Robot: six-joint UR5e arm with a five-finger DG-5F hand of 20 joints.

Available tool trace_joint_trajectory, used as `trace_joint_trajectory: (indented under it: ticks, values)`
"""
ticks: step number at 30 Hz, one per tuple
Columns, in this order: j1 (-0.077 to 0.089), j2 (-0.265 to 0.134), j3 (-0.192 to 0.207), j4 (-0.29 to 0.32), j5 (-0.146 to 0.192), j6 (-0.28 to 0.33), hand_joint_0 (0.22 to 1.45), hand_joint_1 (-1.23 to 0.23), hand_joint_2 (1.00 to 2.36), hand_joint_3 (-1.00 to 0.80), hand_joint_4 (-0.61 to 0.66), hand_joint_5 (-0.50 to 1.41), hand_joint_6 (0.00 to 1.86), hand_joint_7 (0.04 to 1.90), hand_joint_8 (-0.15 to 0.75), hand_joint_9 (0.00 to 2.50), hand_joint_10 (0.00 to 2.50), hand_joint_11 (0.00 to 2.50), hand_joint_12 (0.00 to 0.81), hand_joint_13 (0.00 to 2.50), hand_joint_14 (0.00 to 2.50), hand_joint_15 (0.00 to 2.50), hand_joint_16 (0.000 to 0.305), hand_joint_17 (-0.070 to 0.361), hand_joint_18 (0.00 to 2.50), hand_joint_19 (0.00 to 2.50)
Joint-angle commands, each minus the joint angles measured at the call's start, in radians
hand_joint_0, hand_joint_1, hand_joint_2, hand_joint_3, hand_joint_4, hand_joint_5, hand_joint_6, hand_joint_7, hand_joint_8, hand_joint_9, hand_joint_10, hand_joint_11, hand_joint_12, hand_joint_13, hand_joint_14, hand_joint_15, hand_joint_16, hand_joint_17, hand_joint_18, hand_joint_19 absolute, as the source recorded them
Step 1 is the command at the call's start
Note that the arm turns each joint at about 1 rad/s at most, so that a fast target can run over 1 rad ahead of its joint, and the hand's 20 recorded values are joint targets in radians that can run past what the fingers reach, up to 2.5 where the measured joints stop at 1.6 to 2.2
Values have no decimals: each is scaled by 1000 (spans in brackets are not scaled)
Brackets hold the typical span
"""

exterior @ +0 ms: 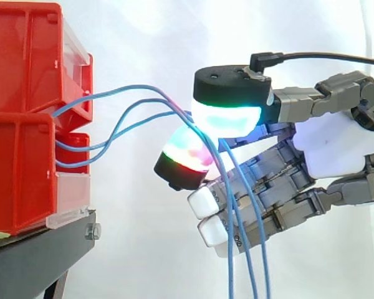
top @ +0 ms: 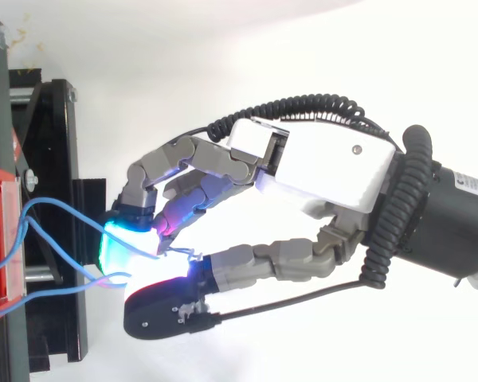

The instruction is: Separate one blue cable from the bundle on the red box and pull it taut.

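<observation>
A: Where are the blue cables (exterior: 172, 107) at this point?

B: Three strands leave the fronts of the two stacked red boxes (exterior: 25, 174) on the left. They cross open air in loose curves and meet at the hand (exterior: 330, 149), between its fingertip pads (exterior: 227, 117). Past the pads they hang straight down in front of the lower fingers.

A: So nothing is taut?

B: Not as I read it. Every strand between box and hand bows, so there is slack to take up.

A: And the hand itself?

B: It is closed in a pinch. The big cyan-glowing thumb pad sits over a finger pad glowing green and red (exterior: 186, 156), with cable between them. The other fingers lie beneath, holding nothing that I can see. Whether one strand or several is caught I cannot tell, because they bunch together right at the pads.

A: How will they handle?

B: Thin, light and limp, I'd judge, with a smooth jacket. They may slide through soft pads under a pull and drag their neighbours along. I would take a single strand just short of the bunch, where they fan apart towards the boxes. Then I'd draw it away gently, since the boxes seem only to rest on the black stand (exterior: 37, 261) before the white curtain (exterior: 143, 249).
</observation>
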Motion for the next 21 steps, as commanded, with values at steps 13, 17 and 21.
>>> trace_joint_trajectory:
  ticks: [13,17,21]
  values:
    - [0,6,3,-65,-26,29,745,-898,1001,-482,-114,-135,946,960,209,850,15,418,355,721,23,508,35,78,557,256]
    - [0,8,12,-106,-48,56,728,-903,1000,-500,-99,-131,947,960,209,868,17,424,353,736,22,519,34,78,566,262]
    - [-2,8,17,-144,-60,75,680,-884,1000,-500,-33,-122,940,954,208,883,17,425,351,750,24,520,34,76,573,275]
